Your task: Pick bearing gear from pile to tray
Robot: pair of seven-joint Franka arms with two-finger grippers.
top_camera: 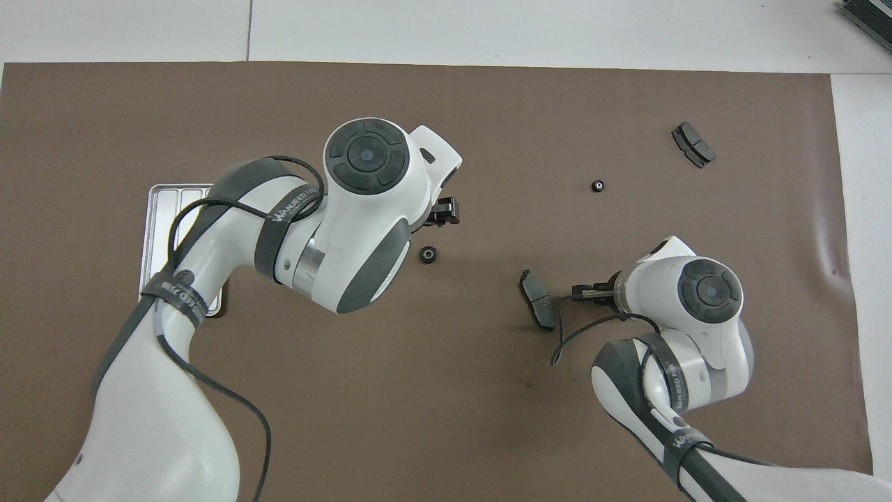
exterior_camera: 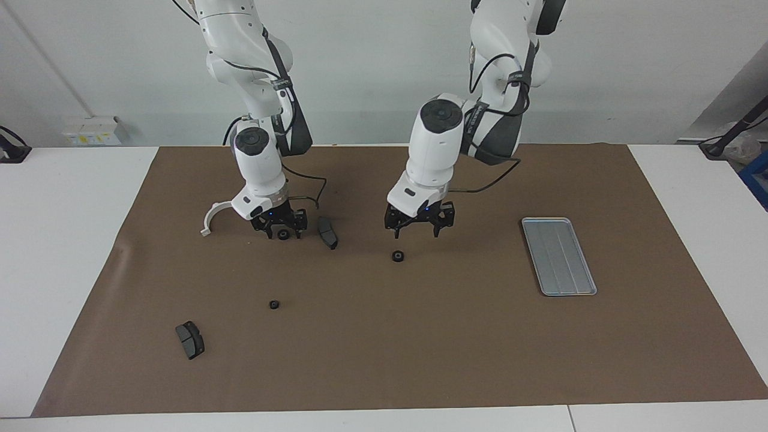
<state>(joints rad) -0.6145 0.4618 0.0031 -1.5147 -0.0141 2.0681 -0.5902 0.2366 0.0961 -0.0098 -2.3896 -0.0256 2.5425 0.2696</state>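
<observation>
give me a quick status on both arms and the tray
Right gripper down around a black ring, not lifted. Left gripper open, above a second ring. Tray holds nothing. Nothing in the way.

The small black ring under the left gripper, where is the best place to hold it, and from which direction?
Probably from straight above, with the fingers across its outer rim. The ring lies flat on the brown mat with its hole up, apart from the other parts, so both sides are free. The left gripper hangs open just above it, slightly nearer the robots. The right gripper is down around another ring.
</observation>
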